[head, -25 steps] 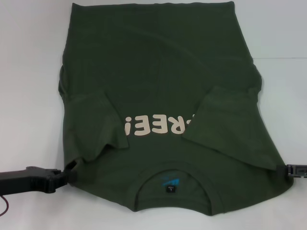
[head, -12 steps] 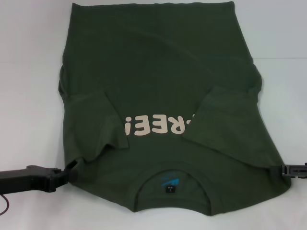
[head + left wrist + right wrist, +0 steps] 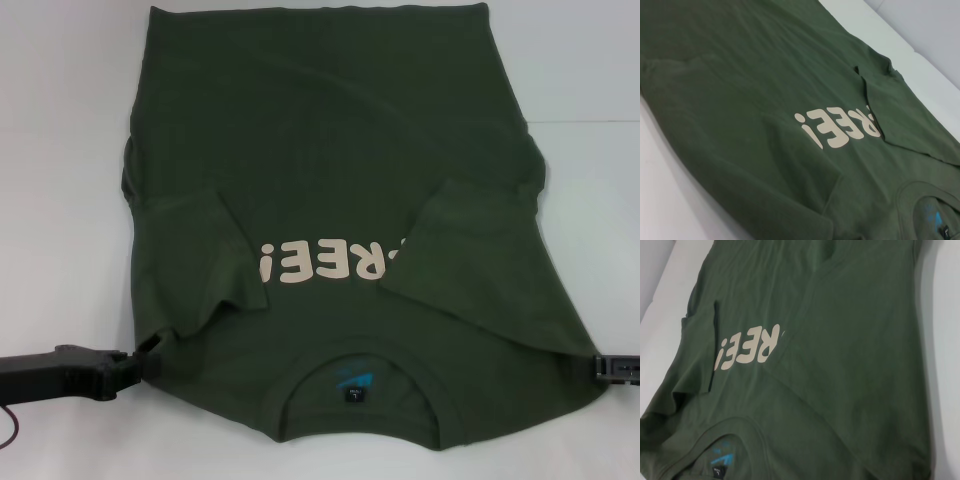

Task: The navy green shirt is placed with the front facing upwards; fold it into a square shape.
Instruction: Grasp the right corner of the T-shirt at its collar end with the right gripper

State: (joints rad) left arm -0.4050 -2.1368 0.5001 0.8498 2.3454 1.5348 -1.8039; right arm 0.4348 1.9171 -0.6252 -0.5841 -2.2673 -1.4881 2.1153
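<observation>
Movement over the last second is small and all on the right: the right gripper (image 3: 612, 367), a dark block at the shirt's edge near the collar end, has slid a little outward and downward in the head view, from beside the shoulder fold to the very border of the picture. The left gripper (image 3: 140, 362) has stayed where it was, its tip touching the cloth at the opposite shoulder corner.

The navy green shirt (image 3: 330, 150) lies flat on the white counter (image 3: 60, 120), front up, collar and blue neck label (image 3: 355, 382) nearest the robot, both sleeves already folded inward so that they partly overlap the cream lettering (image 3: 325, 262). The cloth itself has not shifted.

Whether either set of jaws is closed on fabric I cannot tell; the wrist views show only shirt, and the head view shows the left tip meeting the hem.

My reading: the sleeve folds are done, and both arms are settling at the shoulder corners for the lengthwise fold toward the far hem.
</observation>
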